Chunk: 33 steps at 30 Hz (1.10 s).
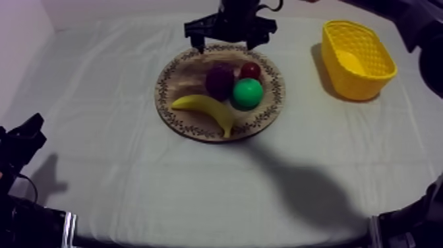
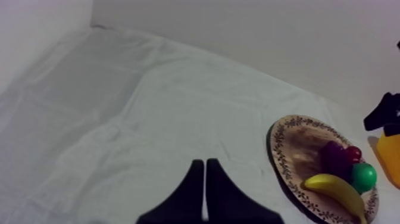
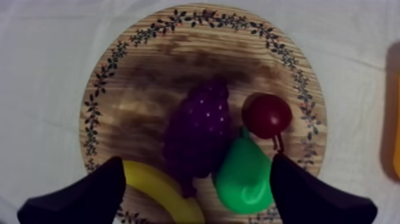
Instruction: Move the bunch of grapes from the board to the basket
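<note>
1. The dark purple bunch of toy grapes (image 1: 219,80) lies near the middle of the round wooden board with a patterned rim (image 1: 173,109), at the centre of the top view. It touches the green toy pear (image 1: 247,93) and sits just beside the small red fruit (image 1: 250,70). The curved yellow toy banana (image 1: 207,109) lies along the board's lower edge.
2. The right gripper (image 1: 225,45) hovers over the board's far rim, at upper centre. Its black fingers are spread wide with nothing between them. In the right wrist view they straddle the grapes from above.
3. The left gripper (image 1: 23,135) rests at the lower left, its fingers pressed into a narrow wedge, holding nothing.
4. The yellow lattice basket (image 1: 369,82) stands at the upper right, well apart from the board.
5. Risk: one finger hangs over the banana and the other close beside the pear. A straight descent could land on either, or pinch the pear in with the grapes.
6. Risk: the bunch looks bumpy and tapered, so an off-centre squeeze may let it slip out or drag the neighbouring fruit across the board.
</note>
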Each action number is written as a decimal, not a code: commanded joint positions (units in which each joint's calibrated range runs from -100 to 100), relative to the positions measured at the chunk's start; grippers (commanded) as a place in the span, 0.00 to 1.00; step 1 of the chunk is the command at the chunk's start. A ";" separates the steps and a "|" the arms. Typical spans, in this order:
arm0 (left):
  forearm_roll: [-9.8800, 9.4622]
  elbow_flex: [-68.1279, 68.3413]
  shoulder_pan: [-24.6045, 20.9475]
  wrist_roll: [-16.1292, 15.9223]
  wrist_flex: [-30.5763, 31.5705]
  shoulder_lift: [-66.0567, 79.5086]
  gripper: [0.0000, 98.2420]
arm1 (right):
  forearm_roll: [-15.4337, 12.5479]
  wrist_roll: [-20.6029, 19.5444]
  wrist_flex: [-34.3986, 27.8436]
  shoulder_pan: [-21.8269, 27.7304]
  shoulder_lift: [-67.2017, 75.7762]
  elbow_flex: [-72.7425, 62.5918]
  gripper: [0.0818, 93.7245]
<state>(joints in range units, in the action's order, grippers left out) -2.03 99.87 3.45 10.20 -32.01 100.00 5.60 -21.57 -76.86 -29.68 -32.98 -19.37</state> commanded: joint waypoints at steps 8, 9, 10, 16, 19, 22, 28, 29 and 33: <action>0.01 0.02 -0.01 -0.02 0.00 0.00 0.00 | -0.24 0.35 2.07 1.05 -8.14 -3.98 0.90; 0.01 0.02 -0.01 -0.02 0.00 0.00 0.00 | -0.25 0.39 2.10 1.14 -8.99 -4.67 0.90; 0.01 0.02 -0.01 -0.02 0.00 0.00 0.00 | -0.33 0.44 2.13 1.23 -9.82 -5.31 0.90; 0.01 0.02 -0.01 -0.02 0.00 0.00 0.00 | -0.89 0.71 2.36 1.57 -14.17 -8.35 0.90; 0.01 0.02 -0.01 -0.02 0.00 0.00 0.00 | -0.93 0.75 3.74 1.54 -15.79 -8.79 0.89; 0.01 0.02 -0.01 -0.02 0.00 0.00 0.00 | -1.31 1.00 5.11 1.52 -16.74 -8.35 0.88; 0.01 0.02 -0.01 -0.02 0.00 0.00 0.00 | -1.58 1.23 5.82 1.29 -18.17 -8.45 0.88; 0.01 0.02 -0.01 -0.02 0.00 0.00 0.00 | -1.64 1.28 5.92 1.26 -18.34 -8.46 0.88; 0.01 0.02 -0.01 -0.02 0.00 0.00 0.00 | -1.77 1.36 6.24 1.12 -18.82 -8.44 0.87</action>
<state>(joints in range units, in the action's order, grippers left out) -2.03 99.87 3.45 10.20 -32.01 100.00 3.82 -20.28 -70.78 -28.55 -51.73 -27.80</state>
